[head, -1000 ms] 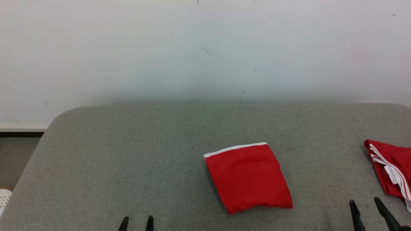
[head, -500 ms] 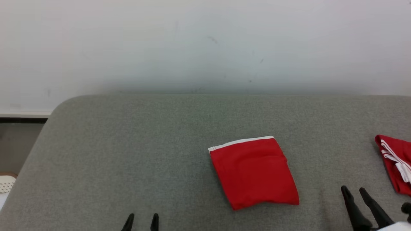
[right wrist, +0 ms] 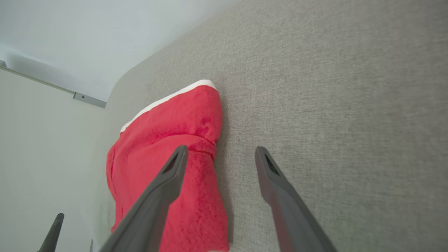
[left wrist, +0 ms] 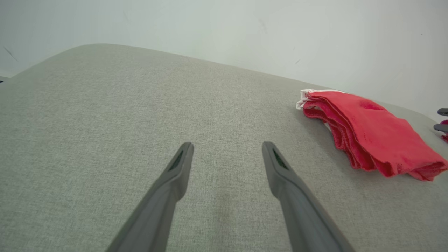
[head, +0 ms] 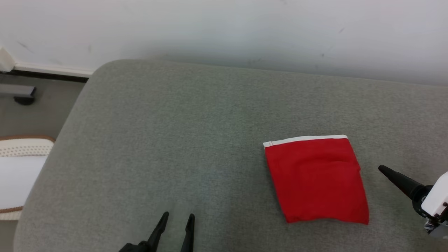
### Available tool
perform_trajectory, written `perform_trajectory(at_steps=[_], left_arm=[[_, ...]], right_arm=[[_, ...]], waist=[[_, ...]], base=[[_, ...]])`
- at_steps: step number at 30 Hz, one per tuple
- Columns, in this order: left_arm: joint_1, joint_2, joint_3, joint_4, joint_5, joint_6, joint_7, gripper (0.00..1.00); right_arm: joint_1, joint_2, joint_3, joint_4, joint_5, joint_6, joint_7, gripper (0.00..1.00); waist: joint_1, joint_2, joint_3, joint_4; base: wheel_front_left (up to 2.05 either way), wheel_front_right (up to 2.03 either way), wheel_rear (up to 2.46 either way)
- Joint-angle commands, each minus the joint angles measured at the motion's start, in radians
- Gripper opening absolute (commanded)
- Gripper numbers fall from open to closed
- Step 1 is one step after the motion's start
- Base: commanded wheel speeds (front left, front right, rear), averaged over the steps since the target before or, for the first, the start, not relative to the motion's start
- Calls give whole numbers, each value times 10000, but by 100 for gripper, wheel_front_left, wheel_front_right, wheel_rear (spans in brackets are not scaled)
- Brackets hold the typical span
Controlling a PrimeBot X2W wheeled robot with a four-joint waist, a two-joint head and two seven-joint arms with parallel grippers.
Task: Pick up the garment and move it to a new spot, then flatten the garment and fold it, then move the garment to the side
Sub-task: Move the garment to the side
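A red garment (head: pixel 316 180) with a white strip on its top edge lies folded and flat on the grey counter (head: pixel 175 122). In the head view it sits at about 4 o'clock from the middle. The left end effector (head: pixel 177 217) is at 6 o'clock, low in the view, well apart from the garment. Its two dark fingers are apart and there is nothing between them. The right end effector (right wrist: pixel 221 150) is at 3 o'clock of the garment, just beside its edge. Its fingers are apart too and hold nothing. In the right wrist view one finger crosses in front of the red cloth, but I cannot tell if it touches. A pale wall (head: pixel 224 28) is at 12 o'clock.
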Motion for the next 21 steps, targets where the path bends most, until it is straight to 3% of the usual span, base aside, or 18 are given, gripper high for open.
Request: perform_trajectory(at_steps=[1, 10, 20, 21], left_arm=[[-141, 35, -167, 45, -180, 81, 3, 100], [-174, 35, -475, 135, -351, 280, 3, 100], [-225, 35, -500, 171, -405, 345, 3, 100], [-233, 35, -519, 178, -408, 359, 3, 100]], right_arm=[[-388, 42, -87, 416, 168, -10, 351, 100], [-881, 180, -134, 1292, 155, -9, 1292, 100], [-999, 740, 9, 1242, -14, -9, 1780, 100], [-1018, 795, -21, 1175, 2, -9, 1738, 76]], waist=[[-1, 0, 390, 633], [-1, 0, 542, 1331], [-1, 0, 548, 1381], [-1, 0, 541, 1365]], base=[[0, 0, 0], [0, 0, 0], [0, 0, 0], [0, 0, 0]])
